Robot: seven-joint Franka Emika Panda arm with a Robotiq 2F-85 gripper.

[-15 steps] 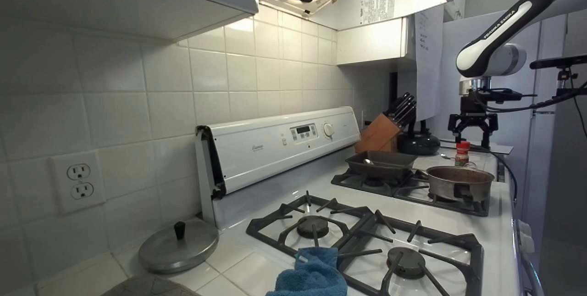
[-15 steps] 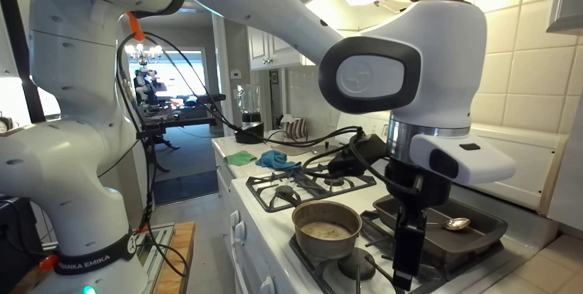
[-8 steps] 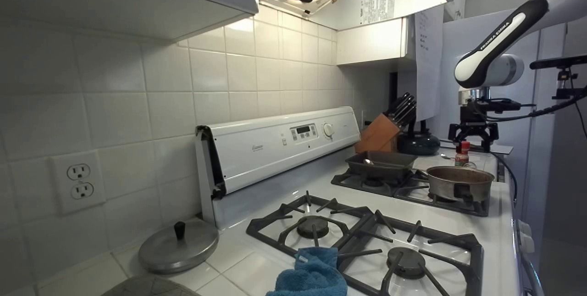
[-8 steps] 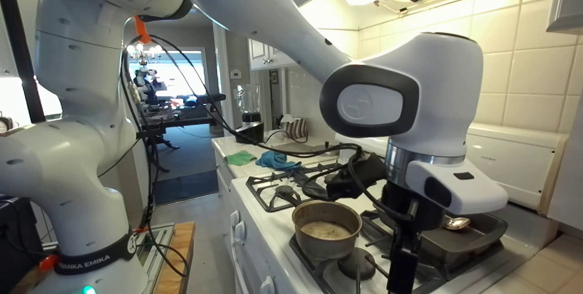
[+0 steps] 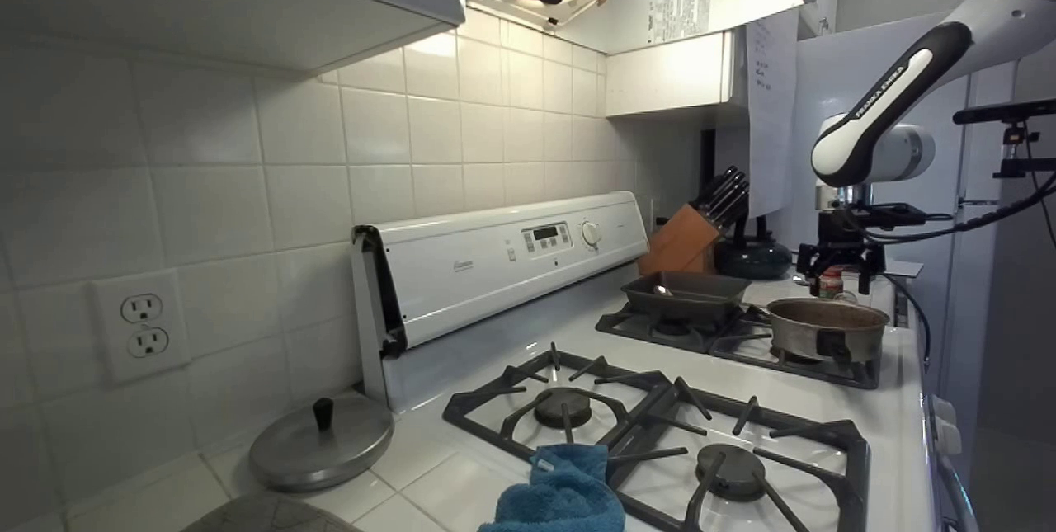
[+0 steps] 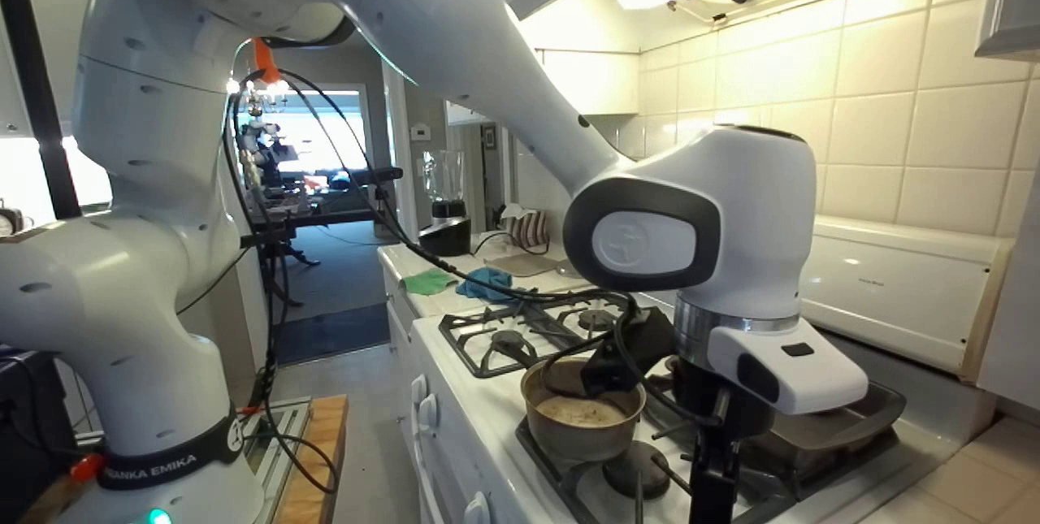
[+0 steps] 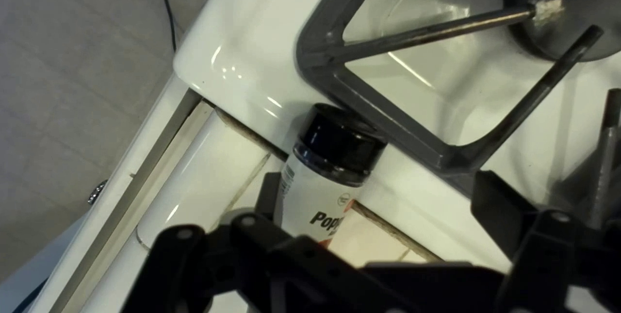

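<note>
Jaws parted wide, the gripper (image 7: 381,196) hangs near a black-lidded jar (image 7: 321,191) (its lettering begins "Pop") at the seam between white stove (image 7: 262,60) and tiled bench (image 7: 228,165), beside a burner grate (image 7: 395,126); a pot (image 6: 585,439) stands on the stove.

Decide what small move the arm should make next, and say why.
Probably shift the open fingers slightly toward the picture's left in the wrist view, to centre the black-lidded jar between them. It shows close to the finger on that side, with a wide gap to the other; closing from here might nudge it. Its height relative to theirs is unclear.
</note>
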